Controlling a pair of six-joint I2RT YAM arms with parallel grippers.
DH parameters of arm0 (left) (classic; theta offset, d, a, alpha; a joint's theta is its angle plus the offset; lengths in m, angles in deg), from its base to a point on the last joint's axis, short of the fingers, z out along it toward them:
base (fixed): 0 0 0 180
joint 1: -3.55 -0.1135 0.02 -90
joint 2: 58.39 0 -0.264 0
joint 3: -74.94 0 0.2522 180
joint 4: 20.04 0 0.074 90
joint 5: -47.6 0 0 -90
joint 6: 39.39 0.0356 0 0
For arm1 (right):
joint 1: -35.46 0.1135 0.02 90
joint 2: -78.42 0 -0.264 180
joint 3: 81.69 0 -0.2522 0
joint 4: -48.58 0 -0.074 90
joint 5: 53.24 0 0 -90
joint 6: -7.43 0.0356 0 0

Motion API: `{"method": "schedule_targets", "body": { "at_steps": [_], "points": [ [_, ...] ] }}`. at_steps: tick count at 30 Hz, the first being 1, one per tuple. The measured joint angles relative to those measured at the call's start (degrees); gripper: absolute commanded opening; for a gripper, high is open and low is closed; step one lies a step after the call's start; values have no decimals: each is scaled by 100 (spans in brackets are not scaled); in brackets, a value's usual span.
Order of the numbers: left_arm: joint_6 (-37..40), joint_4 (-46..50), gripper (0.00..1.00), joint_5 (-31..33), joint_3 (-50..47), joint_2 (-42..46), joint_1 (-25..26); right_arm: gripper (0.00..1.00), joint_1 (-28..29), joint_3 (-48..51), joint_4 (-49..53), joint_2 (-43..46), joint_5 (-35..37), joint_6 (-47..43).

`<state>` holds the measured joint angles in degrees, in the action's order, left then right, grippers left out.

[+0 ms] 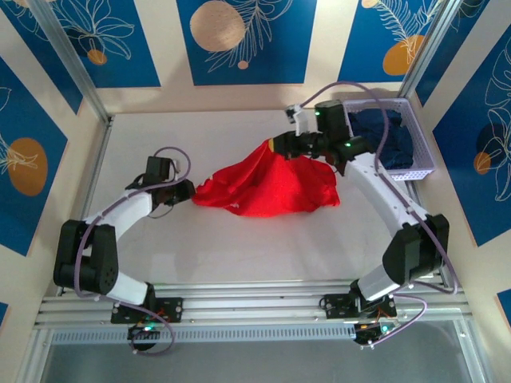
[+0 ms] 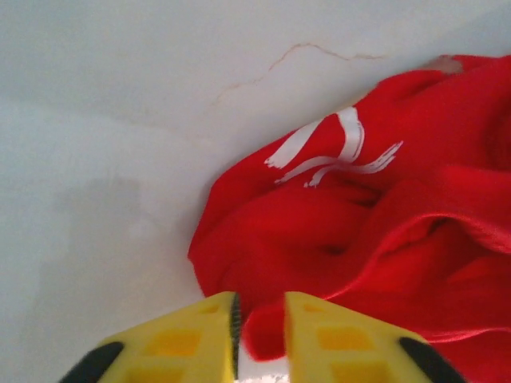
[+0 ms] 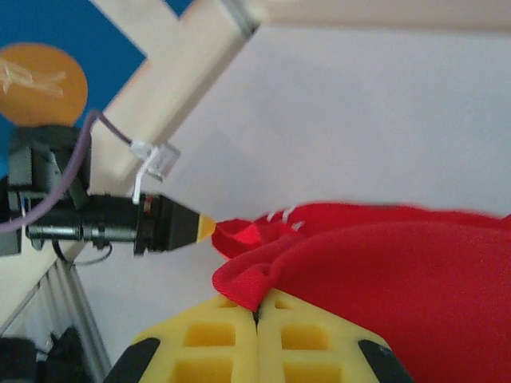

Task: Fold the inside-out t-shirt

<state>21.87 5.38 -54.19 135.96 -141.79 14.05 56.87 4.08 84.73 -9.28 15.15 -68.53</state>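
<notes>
The bright red t-shirt [image 1: 267, 187] lies bunched in the middle of the white table, with white lettering [image 2: 335, 152] showing on a fold. My left gripper [image 1: 188, 191] sits low at the shirt's left edge. Its yellow fingers stand slightly apart [image 2: 262, 319], open, with a loose flap of red cloth in the gap. My right gripper [image 1: 279, 146] is at the shirt's far upper corner, shut on a fold of the red cloth [image 3: 257, 307] and holding that corner up off the table. The left gripper's tip [image 3: 206, 228] shows beyond the shirt [image 3: 399, 271].
A lilac plastic basket [image 1: 421, 148] holding a dark navy garment [image 1: 383, 136] stands at the back right, close behind the right arm. Aluminium frame posts [image 1: 72, 64] rise at the table's back corners. Bare white table [image 1: 239, 255] lies in front of the shirt.
</notes>
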Motion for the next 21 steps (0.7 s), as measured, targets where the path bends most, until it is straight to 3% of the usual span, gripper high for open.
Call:
{"method": "schedule_targets", "body": {
  "at_steps": [4,9,21],
  "points": [
    [7,-197,52,208,-391,693,673,0,258,2,127,-258,-98,-20],
    [9,-619,60,26,-632,1296,1659,0,269,2,127,-317,-118,-20],
    [31,-1725,67,-343,-664,-199,2052,0,219,-20,140,-330,-116,-20]
  ]
}}
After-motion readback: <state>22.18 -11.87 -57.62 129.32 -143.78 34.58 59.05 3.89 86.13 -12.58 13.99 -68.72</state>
